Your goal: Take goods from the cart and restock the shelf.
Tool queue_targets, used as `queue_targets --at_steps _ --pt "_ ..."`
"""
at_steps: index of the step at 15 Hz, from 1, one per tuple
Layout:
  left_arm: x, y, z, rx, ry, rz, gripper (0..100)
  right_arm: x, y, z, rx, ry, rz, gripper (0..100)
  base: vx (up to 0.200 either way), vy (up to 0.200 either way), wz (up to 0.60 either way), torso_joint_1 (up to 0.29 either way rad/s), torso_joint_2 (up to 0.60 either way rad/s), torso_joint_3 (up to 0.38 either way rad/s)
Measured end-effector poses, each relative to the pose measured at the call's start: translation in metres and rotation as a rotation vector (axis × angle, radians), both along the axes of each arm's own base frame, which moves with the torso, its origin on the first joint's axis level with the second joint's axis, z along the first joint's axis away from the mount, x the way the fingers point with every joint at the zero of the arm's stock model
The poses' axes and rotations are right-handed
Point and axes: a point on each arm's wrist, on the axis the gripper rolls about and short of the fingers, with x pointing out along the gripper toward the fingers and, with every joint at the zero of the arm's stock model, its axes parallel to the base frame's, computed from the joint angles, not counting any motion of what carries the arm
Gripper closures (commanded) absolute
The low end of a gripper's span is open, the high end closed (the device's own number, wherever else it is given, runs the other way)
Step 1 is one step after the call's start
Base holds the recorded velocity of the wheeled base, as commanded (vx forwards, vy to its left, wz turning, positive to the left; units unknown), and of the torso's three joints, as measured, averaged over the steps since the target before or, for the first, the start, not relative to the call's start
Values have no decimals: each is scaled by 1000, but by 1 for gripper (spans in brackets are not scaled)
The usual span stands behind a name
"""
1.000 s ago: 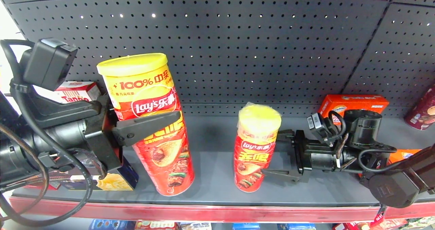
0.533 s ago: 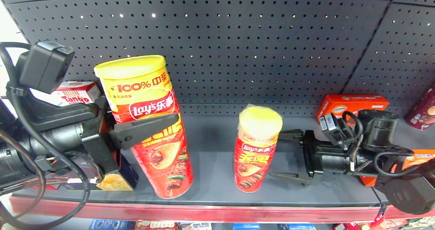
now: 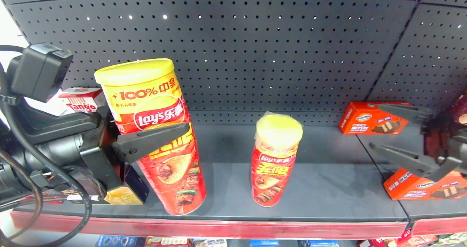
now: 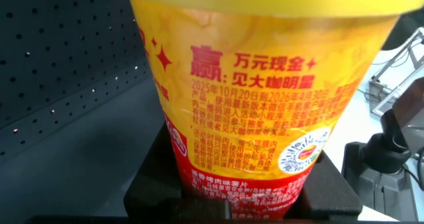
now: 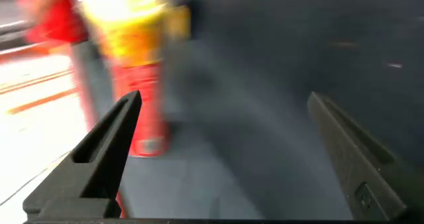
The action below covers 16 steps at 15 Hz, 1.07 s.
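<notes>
Pulled the right gripper [image 3: 375, 127] off the small can [image 3: 275, 159] and away to the right edge of the frame. Went from straddling that can a second earlier to hanging well apart from it, in front of the upper orange box [image 3: 375, 117] and above the lower orange box [image 3: 427, 186]. Kept its jaws spread wide throughout, holding nothing. Found the same in the right wrist view: fingers parted over bare shelf, with what looked like the small can [image 5: 136, 71] blurred at the left of frame. Left the small can upright and unmoved at centre frame on the grey shelf [image 3: 226, 188], touched by nothing. Judged that can delivered and released.

Kept the left gripper [image 3: 147, 128] clamped on the tall can [image 3: 144, 93] at left of centre, jaws closed across its middle, one finger lying over the front face. Drifted that can slightly leftward over the last second, top leaning left, base near the red front lip. Could not tell whether resting on the shelf or hanging just above it. Saw the same tall can [image 4: 258, 111] close up between the jaws in the left wrist view. Judged this second can not yet placed: probably needed squaring upright, settling on the shelf beside the small can, then letting go. Noted the yellow-and-blue box [image 3: 124, 194] just beside its base, at lower left, as something to avoid nudging.
</notes>
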Motion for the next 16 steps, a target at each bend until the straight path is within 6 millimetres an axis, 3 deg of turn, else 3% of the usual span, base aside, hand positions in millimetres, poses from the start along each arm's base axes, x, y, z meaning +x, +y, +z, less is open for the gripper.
queue_targets --at_steps 3,6,11,16 --pt "-2 1 2 -6 -7 2 100 -42 -41 0 38 -4 -298 0 0 0 0 0 0 0" --pt "-5 2 1 -10 0 1 100 -82 -57 -20 104 89 -697 0 0 0 0 0 0 0" --pt "-18 7 -5 -8 8 8 100 -126 -49 -45 203 207 -1118 0 0 0 0 0 0 0" --pt "-38 14 -3 -34 9 4 100 -172 -31 -100 221 276 -1412 0 0 0 0 0 0 0"
